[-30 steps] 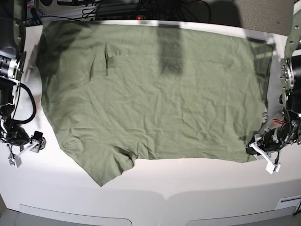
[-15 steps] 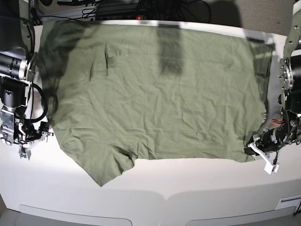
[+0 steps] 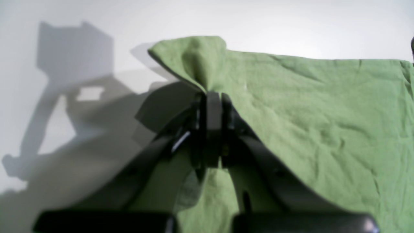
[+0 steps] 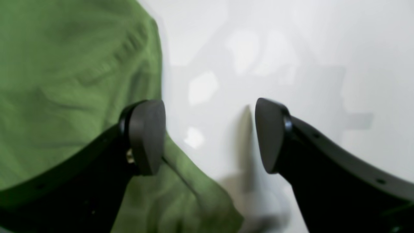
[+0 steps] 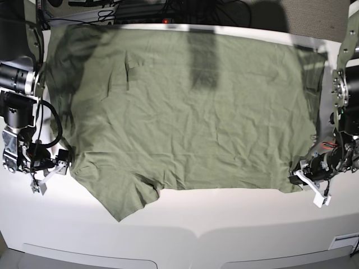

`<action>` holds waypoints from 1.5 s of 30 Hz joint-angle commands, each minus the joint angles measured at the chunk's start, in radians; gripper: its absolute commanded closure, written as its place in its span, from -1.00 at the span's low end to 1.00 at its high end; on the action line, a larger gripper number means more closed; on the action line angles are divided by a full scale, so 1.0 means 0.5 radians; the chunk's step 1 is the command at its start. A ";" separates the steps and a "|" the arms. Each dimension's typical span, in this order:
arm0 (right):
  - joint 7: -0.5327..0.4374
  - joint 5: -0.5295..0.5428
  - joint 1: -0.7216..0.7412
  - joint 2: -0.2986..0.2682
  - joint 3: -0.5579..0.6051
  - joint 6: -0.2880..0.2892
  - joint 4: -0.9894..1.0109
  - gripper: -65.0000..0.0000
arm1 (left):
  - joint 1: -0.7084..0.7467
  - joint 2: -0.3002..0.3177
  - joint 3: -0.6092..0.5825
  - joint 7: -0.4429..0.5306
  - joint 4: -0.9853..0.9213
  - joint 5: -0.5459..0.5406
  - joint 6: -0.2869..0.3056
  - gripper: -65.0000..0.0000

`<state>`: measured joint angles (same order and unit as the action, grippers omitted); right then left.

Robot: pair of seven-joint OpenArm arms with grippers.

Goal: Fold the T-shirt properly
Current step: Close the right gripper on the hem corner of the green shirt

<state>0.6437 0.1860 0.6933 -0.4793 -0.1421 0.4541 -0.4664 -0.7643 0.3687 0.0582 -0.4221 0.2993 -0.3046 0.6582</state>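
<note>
The T-shirt (image 5: 185, 112) lies spread flat and wrinkled across most of the white counter (image 5: 224, 218), its sleeve end toward the base view's left and its hem toward the right. The left tool (image 5: 307, 180) sits at the near hem corner on that view's right, its jaws pressed together on a pinch of green cloth; in the left wrist view the corner (image 3: 194, 61) stands up in a small peak just beyond the closed tips. The right tool (image 5: 49, 175) hovers at the shirt's left edge near the sleeve, its jaws spread wide with nothing between them. In the right wrist view one pad (image 4: 145, 136) hangs over the cloth edge, the other over bare counter.
</note>
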 commanded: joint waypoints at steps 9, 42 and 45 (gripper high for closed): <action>0.014 0.121 0.069 -0.027 -0.003 0.185 -0.027 -0.32 | -0.072 0.022 0.002 0.040 0.032 -0.030 0.017 1.00; 0.320 0.743 -0.101 -0.023 -0.003 0.488 -0.027 -0.30 | -0.071 0.023 0.002 0.040 0.032 -0.029 0.017 1.00; 0.321 0.744 -0.095 -0.024 -0.003 0.488 -0.027 0.07 | -0.071 0.023 0.002 0.040 0.032 -0.029 0.018 1.00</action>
<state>0.7952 0.5533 0.6228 -0.4789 -0.1432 0.6930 -0.4721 -0.7643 0.3683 0.0582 -0.4221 0.2993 -0.3042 0.6582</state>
